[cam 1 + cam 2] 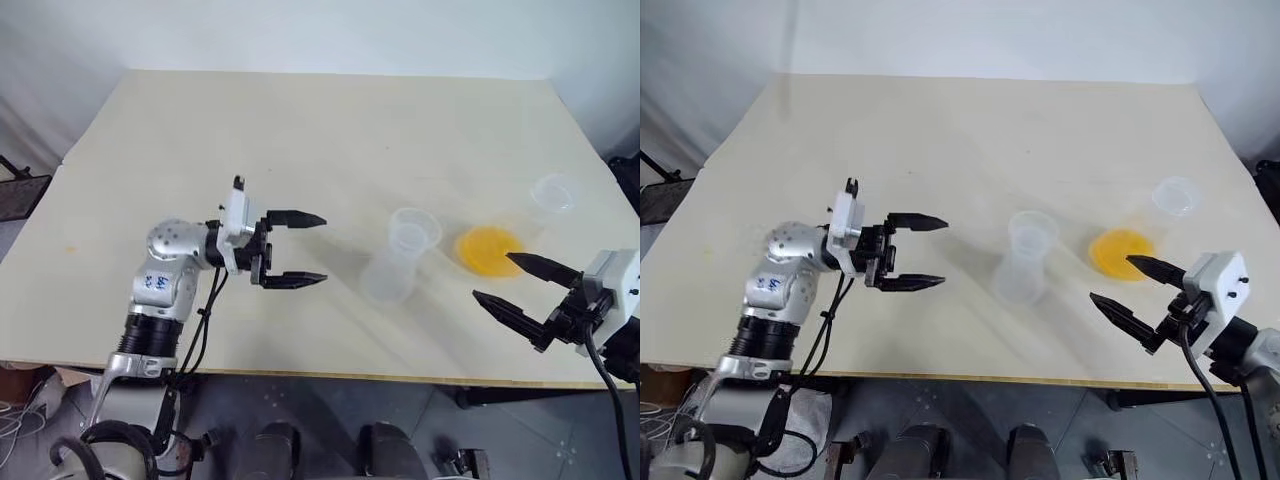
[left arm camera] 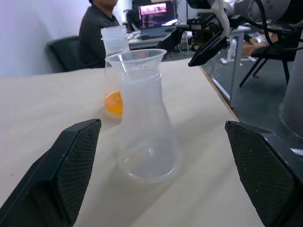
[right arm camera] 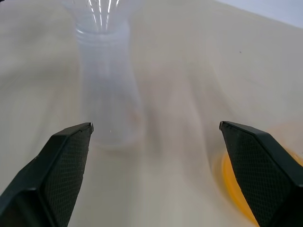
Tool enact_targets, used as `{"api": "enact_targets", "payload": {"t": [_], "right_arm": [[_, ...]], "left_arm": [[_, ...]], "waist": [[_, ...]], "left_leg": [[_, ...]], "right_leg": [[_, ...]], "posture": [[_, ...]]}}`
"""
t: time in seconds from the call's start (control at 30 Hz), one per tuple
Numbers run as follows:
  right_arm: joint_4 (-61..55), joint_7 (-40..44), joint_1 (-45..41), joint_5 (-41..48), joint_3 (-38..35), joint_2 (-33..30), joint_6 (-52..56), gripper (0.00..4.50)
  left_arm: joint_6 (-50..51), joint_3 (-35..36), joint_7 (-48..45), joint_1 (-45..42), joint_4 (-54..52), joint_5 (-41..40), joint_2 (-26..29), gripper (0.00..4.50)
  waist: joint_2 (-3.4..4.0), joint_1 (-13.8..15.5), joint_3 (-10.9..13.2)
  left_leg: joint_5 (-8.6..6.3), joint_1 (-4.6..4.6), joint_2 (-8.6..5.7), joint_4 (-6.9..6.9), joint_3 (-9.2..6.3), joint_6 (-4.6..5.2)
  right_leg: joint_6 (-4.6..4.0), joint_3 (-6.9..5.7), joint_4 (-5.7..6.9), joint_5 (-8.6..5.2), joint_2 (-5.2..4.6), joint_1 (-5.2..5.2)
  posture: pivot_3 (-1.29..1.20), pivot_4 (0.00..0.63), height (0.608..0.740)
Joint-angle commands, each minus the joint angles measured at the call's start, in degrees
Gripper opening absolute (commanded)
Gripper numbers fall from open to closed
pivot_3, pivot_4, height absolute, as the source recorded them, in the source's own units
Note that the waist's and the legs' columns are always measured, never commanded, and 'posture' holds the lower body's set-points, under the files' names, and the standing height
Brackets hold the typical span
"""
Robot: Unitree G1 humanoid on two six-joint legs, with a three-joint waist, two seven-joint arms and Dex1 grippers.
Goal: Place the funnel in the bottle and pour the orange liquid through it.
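Observation:
The milky bottle (image 1: 386,282) stands upright on the table, right of centre. The see-through funnel (image 2: 136,60) sits in its neck, its cone flaring above the rim. Just behind and to the right stands a clearer long-necked flask (image 1: 555,192) with the orange liquid (image 1: 488,248) in its base. My left gripper (image 1: 323,248) is open and level, pointing at the bottle from the left with a gap between them. My right gripper (image 1: 493,276) is open beside the orange flask's near side, holding nothing.
The pale tabletop (image 1: 250,130) has bare room at the left and the far side; its front edge runs just under both arms. In the left wrist view a seated person (image 2: 99,23) and a lit screen (image 2: 152,9) show beyond the table.

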Motion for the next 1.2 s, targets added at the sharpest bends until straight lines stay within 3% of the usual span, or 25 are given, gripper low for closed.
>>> {"api": "enact_targets", "payload": {"t": [0.03, 0.57, 0.73, 1.2], "right_arm": [[-0.63, 0.11, 0.75, -0.12, -3.71, -0.06, -0.56, 4.50], [-9.76, -3.80, 17.15, 2.39, -22.91, 8.11, -0.16, 4.50], [-10.51, -7.49, 14.49, 1.67, -19.60, 8.43, 0.46, 4.50], [7.17, -15.17, -11.12, -7.87, -3.55, 6.21, -1.69, 4.50]], "left_arm": [[-2.14, 1.66, 2.16, -0.25, -1.03, -1.43, -1.65, 4.46], [-4.21, 0.63, 2.87, 0.36, 0.73, 0.40, -0.29, 4.46], [-1.58, 1.58, 3.63, 1.07, -2.18, -0.93, 0.46, 4.46], [3.08, 3.36, 7.73, 3.85, -9.13, -1.86, 3.23, 4.46]], "waist": [[0.00, 0.14, 0.00], [0.02, 0.16, -0.01], [0.04, -0.17, -0.03], [0.17, -1.11, -0.10]], "left_leg": [[0.00, 0.01, 0.00, 0.00, 0.00, 0.00], [0.00, 0.07, 0.01, -0.06, 0.05, 0.00], [0.00, 0.09, 0.03, -0.06, 0.05, 0.00], [0.01, 0.12, 0.02, -0.10, 0.05, -0.02]], "right_leg": [[0.00, 0.00, 0.01, 0.00, -0.01, 0.00], [0.00, 0.01, -0.02, 0.00, 0.02, 0.03], [0.00, 0.04, -0.02, 0.00, 0.04, 0.04], [0.00, 0.07, -0.03, 0.00, 0.01, 0.05]], "posture": [[0.00, 0.150, 0.740], [0.00, 0.150, 0.740], [0.00, 0.150, 0.740], [0.00, 0.150, 0.740]]}}
